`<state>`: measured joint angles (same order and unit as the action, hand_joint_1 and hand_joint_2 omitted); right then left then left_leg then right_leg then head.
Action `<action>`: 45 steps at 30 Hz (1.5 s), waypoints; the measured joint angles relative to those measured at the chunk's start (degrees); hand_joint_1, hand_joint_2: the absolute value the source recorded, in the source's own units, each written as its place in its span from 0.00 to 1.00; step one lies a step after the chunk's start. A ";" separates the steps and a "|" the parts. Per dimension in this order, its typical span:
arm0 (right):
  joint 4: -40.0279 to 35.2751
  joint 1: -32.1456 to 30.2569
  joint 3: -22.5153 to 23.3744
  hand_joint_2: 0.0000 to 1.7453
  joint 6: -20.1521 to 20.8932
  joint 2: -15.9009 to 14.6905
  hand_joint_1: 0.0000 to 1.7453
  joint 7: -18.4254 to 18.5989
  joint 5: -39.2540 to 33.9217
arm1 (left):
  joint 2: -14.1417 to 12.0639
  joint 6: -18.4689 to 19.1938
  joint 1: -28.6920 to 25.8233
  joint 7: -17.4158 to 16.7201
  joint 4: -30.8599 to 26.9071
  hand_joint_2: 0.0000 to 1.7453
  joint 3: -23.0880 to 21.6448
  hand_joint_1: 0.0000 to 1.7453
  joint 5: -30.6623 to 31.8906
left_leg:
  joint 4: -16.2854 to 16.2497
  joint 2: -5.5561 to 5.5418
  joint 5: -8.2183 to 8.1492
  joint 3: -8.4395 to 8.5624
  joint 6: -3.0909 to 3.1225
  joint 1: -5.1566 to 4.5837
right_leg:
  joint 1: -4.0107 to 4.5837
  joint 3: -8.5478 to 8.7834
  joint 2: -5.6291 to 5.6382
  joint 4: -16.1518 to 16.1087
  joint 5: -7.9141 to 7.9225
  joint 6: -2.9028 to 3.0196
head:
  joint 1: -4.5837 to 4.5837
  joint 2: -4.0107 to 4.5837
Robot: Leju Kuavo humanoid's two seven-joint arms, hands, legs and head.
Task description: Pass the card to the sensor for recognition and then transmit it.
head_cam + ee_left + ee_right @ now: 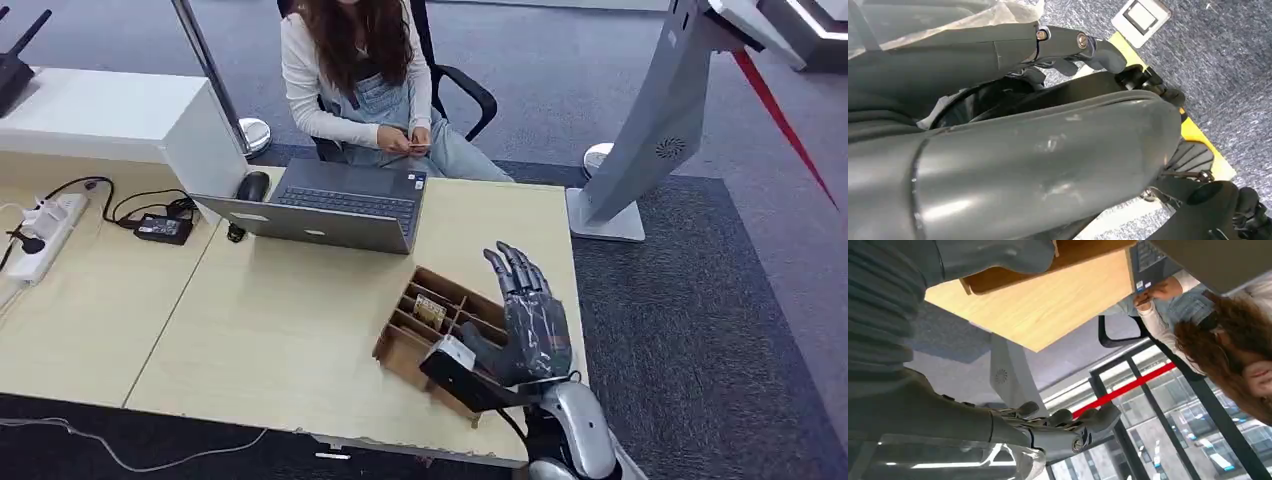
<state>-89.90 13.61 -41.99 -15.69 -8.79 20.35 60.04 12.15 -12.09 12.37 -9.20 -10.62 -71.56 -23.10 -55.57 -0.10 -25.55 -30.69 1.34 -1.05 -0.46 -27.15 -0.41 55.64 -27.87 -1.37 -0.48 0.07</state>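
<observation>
Hovering over the right edge of the wooden box [440, 325], the right hand [525, 315] is being held open, fingers spread and nothing gripped. The card [430, 310] is sitting upright in a middle slot, apart from the fingers. The thin dividers are likely crowding any reach, so the card could be missed or the box nudged. Farther off, the sensor stand [640, 150] is waiting beyond the table [300, 330]. The left hand is lowered beside the body, holding nothing.
</observation>
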 joint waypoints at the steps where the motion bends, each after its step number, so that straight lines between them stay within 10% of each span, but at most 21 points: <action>1: 0.41 0.06 -0.09 1.00 0.11 0.19 0.15 0.06 0.09 | 0.00 0.00 0.00 -0.02 0.00 0.00 0.00 0.00 -0.08 | 0.00 0.00 0.00 0.00 0.00 0.00 | 0.00 0.00 0.00 0.00 0.00 0.00 | 0.00 0.00; 45: 11.32 3.10 -0.55 1.00 -0.09 1.22 0.24 4.79 3.56 | 0.15 -0.46 0.70 -1.73 0.00 0.00 0.00 0.00 -3.89 | 0.00 0.01 0.00 0.01 0.00 0.01 | 0.01 -0.01 0.01 0.00 0.00 0.00 | 0.00 0.00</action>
<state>-78.58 16.71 -42.53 -15.78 -7.56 25.14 63.60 12.31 -12.55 13.07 -10.93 -10.62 -71.56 -26.99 -55.58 -0.08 -25.55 -30.67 1.33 -1.04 -0.45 -27.16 -0.40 55.64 -27.87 -1.37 -0.48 0.07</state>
